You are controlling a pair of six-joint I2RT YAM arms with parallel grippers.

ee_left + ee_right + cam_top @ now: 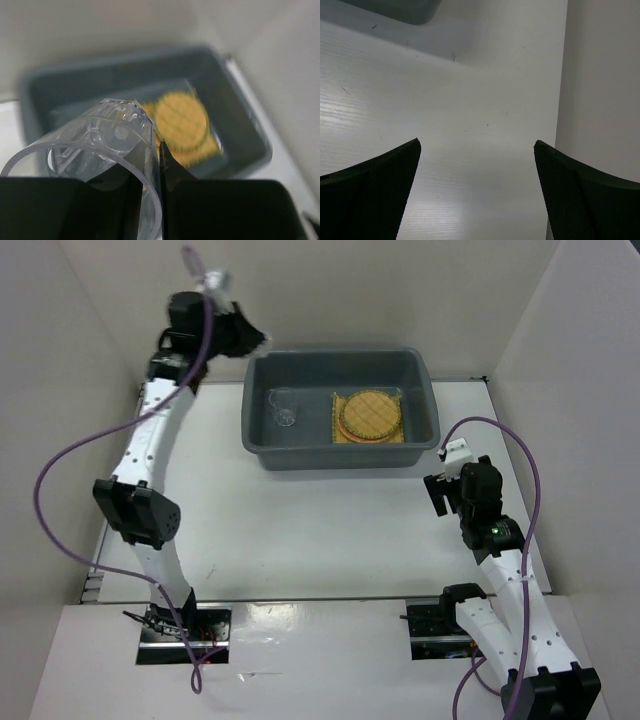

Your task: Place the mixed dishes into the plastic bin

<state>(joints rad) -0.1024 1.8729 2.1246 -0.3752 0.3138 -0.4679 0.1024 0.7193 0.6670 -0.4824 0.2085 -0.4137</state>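
One fixed camera, two on the wrists.
The top view looks down from above and behind the arm bases, taking in the whole table (300,530). The left wrist view looks down, close, into the plastic bin (240,115) at the far edge; the right wrist view sits low over the table by its right edge. All three share the bin.

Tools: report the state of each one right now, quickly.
Left tool: closed on the wall of a clear cup.
Right tool: open, holding nothing.
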